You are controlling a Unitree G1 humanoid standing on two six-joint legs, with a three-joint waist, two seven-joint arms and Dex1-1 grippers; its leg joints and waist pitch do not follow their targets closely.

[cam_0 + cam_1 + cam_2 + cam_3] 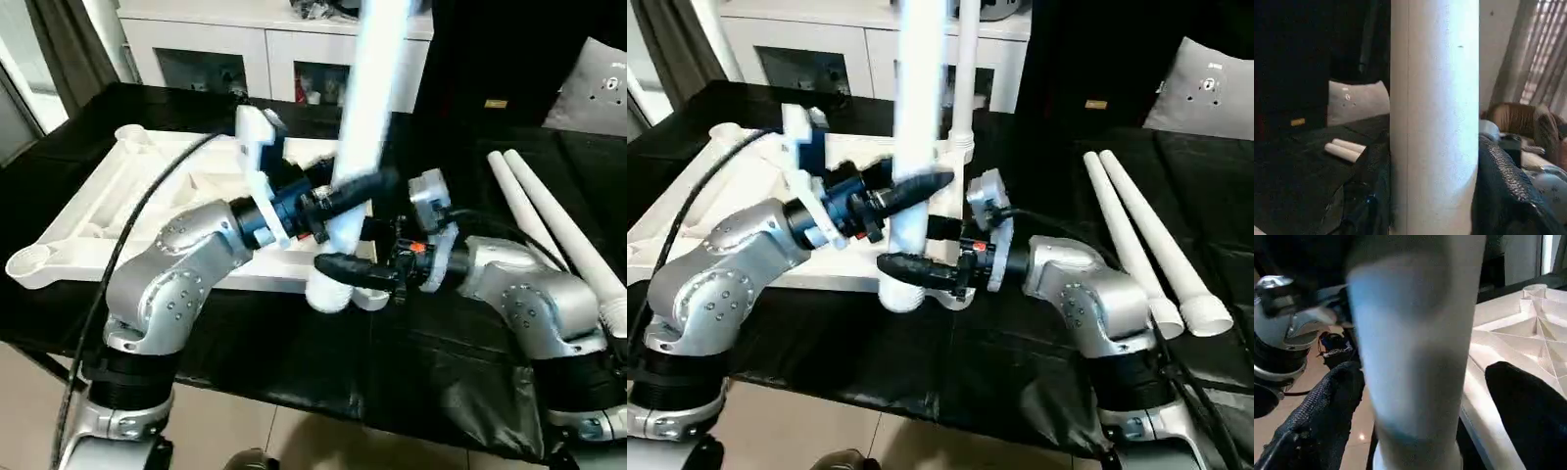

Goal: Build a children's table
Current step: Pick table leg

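Observation:
The white tabletop [118, 196] lies underside up on the black-covered table. One white leg [367, 108] is held upright in the air, out of its near corner socket [333, 294]. My left gripper [358, 196] is shut on this leg, and the leg [1435, 122] sits tight between its fingers. My right gripper [348, 264] is open around the leg's lower end, its fingers [1327, 406] apart from the tube [1415, 357] on both sides. A second leg [965, 78] stands upright at the tabletop's far edge. Two more legs [558, 225] lie side by side to the right.
A grey cushion [598, 88] rests at the back right, beyond the lying legs. A white cabinet [265, 49] stands behind the table. The table's front edge [294, 392] runs just below my forearms. An empty corner socket [27, 259] sticks out at the near left.

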